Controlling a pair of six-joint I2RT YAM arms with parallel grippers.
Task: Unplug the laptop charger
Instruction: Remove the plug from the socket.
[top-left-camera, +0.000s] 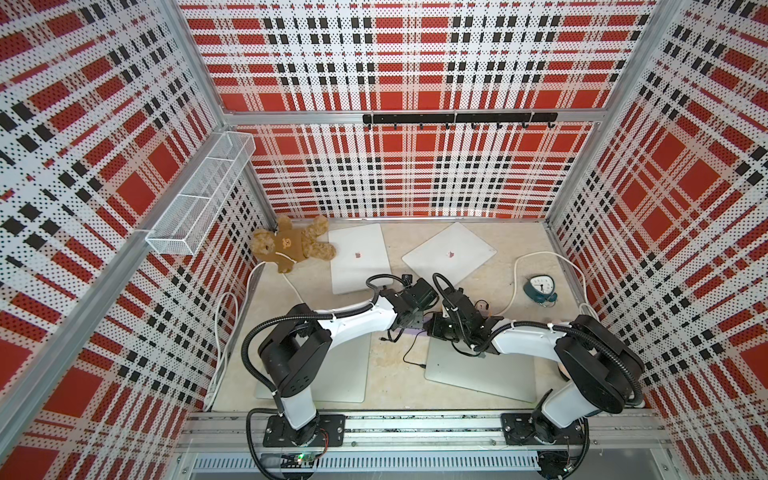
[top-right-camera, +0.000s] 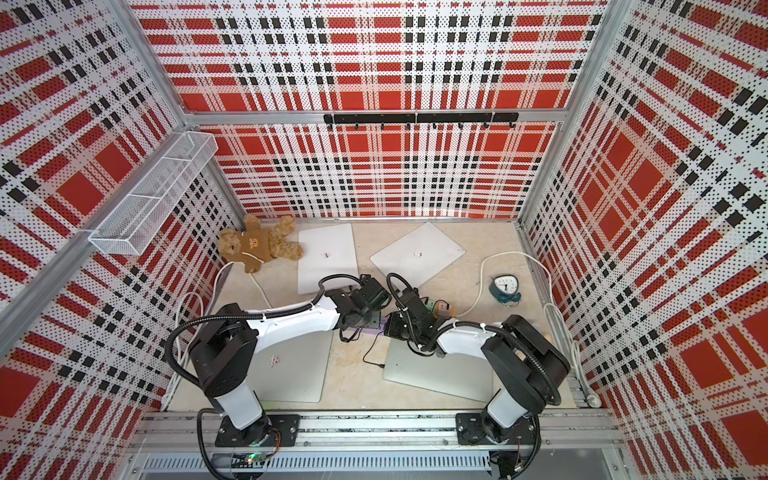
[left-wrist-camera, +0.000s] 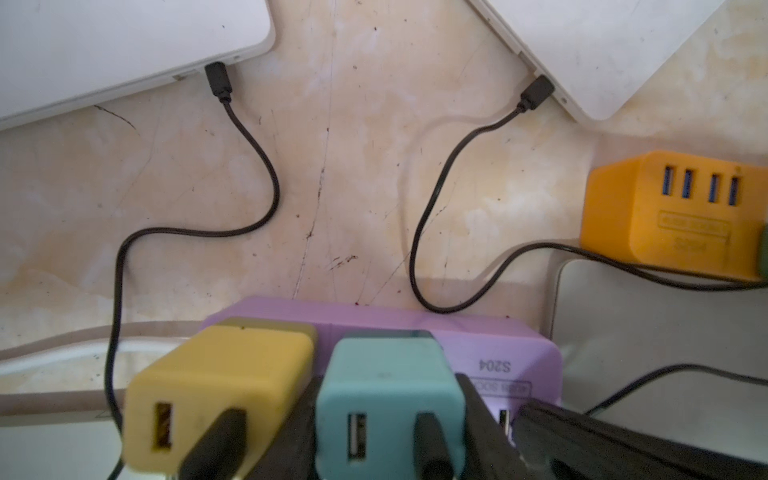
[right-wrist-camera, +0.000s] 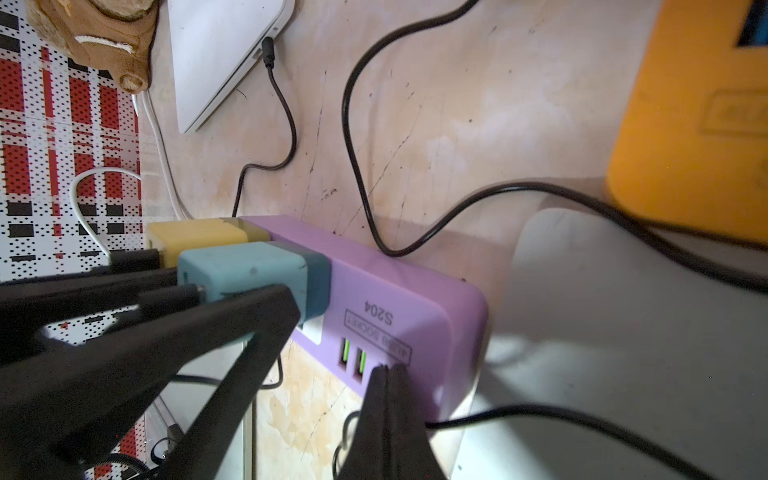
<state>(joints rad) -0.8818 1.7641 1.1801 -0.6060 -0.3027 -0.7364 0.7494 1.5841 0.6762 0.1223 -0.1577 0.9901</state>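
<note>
The laptop charger (left-wrist-camera: 390, 395) is a teal cube plugged into a purple power strip (left-wrist-camera: 490, 353) beside a yellow charger (left-wrist-camera: 216, 374). My left gripper (left-wrist-camera: 388, 415) is shut on the teal charger, one black finger on each side; the right wrist view shows this grip on the charger (right-wrist-camera: 245, 270) too. My right gripper (right-wrist-camera: 388, 370) is shut, its tips pressed against the strip's (right-wrist-camera: 415, 299) face next to the green USB ports. Black cables run from the chargers to plugs (left-wrist-camera: 218, 81) in the laptops. In both top views the two wrists meet over the strip (top-left-camera: 411, 331) (top-right-camera: 380, 324).
Several closed silver laptops lie around, such as the back two (top-left-camera: 359, 257) (top-left-camera: 449, 253) and the front right one (top-left-camera: 478, 370). An orange USB power cube (left-wrist-camera: 681, 216) sits close to the right of the strip. A teddy bear (top-left-camera: 291, 245), a teal clock (top-left-camera: 540, 286) and white cables lie near the walls.
</note>
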